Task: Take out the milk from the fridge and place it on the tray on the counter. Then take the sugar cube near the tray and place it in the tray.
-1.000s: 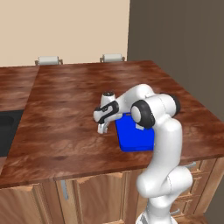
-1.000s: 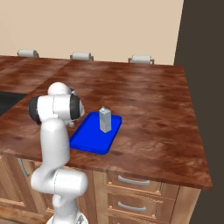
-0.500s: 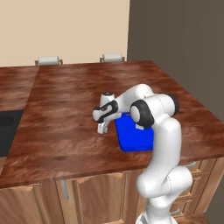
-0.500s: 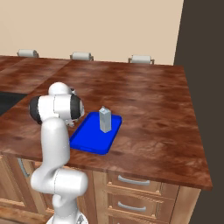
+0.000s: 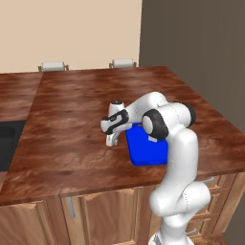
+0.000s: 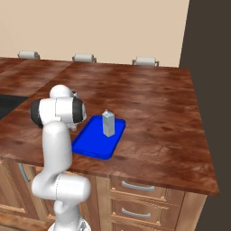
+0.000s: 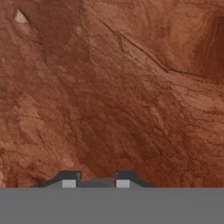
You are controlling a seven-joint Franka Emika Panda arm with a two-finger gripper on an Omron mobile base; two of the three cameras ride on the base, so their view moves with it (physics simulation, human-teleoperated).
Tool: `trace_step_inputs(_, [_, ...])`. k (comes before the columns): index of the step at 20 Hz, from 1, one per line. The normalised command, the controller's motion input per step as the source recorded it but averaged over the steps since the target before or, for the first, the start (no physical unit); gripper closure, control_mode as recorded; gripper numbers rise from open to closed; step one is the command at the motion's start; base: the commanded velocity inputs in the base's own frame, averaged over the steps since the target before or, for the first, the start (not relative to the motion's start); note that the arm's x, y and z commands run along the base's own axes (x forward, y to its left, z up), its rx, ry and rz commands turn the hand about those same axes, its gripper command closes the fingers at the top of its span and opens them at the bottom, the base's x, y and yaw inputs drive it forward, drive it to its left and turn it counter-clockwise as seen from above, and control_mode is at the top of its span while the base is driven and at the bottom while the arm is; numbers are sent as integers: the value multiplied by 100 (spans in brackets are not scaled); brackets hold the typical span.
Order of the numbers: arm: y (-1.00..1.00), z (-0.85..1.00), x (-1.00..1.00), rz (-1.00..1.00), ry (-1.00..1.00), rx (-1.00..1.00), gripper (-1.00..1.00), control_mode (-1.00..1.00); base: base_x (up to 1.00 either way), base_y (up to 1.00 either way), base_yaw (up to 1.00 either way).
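The milk (image 6: 108, 123), a pale blue-grey carton, stands upright on the blue tray (image 6: 90, 142) on the wood-grain counter (image 5: 72, 119). Just left of the tray (image 5: 146, 150), my gripper (image 5: 111, 142) points straight down with its tips at the countertop. In the hand view the two dark fingertips (image 7: 68, 179) stand close together, and a small grey block between them looks like the sugar cube (image 7: 97, 183). The gripper (image 7: 96, 180) is shut on it. The fridge is out of view.
A black recessed area (image 5: 7, 143) lies in the counter at the far left. Small grey fittings (image 5: 52, 66) sit along the back wall. A tall dark panel (image 5: 191, 48) rises at the counter's right end. The counter's front edge runs just below the tray.
The fingers have closed together at the counter beside the tray. The arm, the milk and the tray have stayed where they were.
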Motion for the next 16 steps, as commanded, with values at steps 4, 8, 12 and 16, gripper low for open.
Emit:
trace_step_inputs(4, [0,0,0,0,0,0,100,-100,0,0,0])
trace_step_inputs(8, [0,0,0,0,0,0,100,-100,0,0,0])
trace_step_inputs(12, [4,34,-1,-2,0,0,100,-100,0,0,0])
trace_step_inputs(16, [2,85,-9,-10,0,0,100,-100,0,0,0])
